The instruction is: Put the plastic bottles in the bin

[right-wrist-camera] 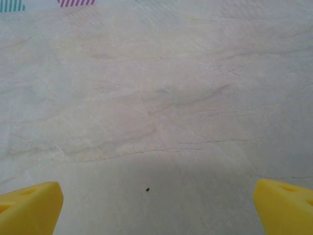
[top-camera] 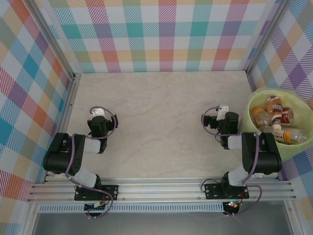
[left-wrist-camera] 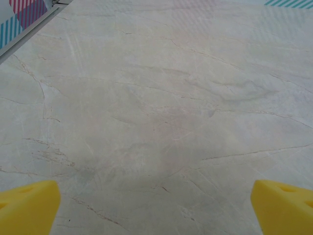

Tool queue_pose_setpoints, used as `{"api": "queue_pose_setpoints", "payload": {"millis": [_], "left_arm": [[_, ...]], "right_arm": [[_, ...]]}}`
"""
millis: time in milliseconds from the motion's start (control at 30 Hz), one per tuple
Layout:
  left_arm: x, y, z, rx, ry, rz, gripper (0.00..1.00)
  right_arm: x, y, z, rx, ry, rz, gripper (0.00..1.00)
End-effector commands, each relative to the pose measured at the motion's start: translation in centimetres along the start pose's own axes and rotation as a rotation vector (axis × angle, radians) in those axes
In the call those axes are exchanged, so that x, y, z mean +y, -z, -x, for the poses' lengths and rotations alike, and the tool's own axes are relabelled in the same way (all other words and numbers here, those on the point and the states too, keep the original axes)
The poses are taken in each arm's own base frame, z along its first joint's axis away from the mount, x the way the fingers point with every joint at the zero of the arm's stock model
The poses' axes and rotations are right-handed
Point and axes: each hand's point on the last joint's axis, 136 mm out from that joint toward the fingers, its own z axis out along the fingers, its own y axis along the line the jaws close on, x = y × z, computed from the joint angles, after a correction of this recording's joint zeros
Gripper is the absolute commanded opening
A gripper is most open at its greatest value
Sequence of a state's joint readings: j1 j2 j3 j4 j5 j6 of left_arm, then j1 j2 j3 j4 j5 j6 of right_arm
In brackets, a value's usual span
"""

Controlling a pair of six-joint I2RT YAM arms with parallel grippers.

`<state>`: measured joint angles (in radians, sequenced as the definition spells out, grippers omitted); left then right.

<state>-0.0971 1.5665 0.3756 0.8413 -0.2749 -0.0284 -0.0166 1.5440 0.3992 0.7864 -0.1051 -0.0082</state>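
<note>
Honestly the only risk I see: the right arm (top-camera: 261, 154) has its elbow right beside the bin (top-camera: 256, 100), so a careless swing could bump it and tip the bottles (top-camera: 276, 120) back out. Every bottle I can spot lies inside the bin. Left gripper (left-wrist-camera: 156, 210), well away from the bin, has its fingers spread wide over the table (top-camera: 161, 107), holding nothing. Right gripper (right-wrist-camera: 156, 208), nearer the bin, same deal: wide apart, touching nothing.

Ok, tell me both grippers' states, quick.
Left gripper: open, holding nothing.
Right gripper: open, holding nothing.
</note>
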Motion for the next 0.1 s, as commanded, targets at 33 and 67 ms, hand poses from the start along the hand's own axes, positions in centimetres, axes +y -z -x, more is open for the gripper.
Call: {"api": "queue_pose_setpoints", "payload": {"millis": [33,67], "left_arm": [[-0.16,-0.09,1.31,-0.042,-0.009,0.004,1.0],[-0.17,-0.06,1.35,-0.043,-0.01,0.004,1.0]], "right_arm": [[0.08,0.04,1.89,-0.065,0.0,0.005,1.0],[0.03,0.05,1.9,-0.066,0.0,0.003,1.0]]}}
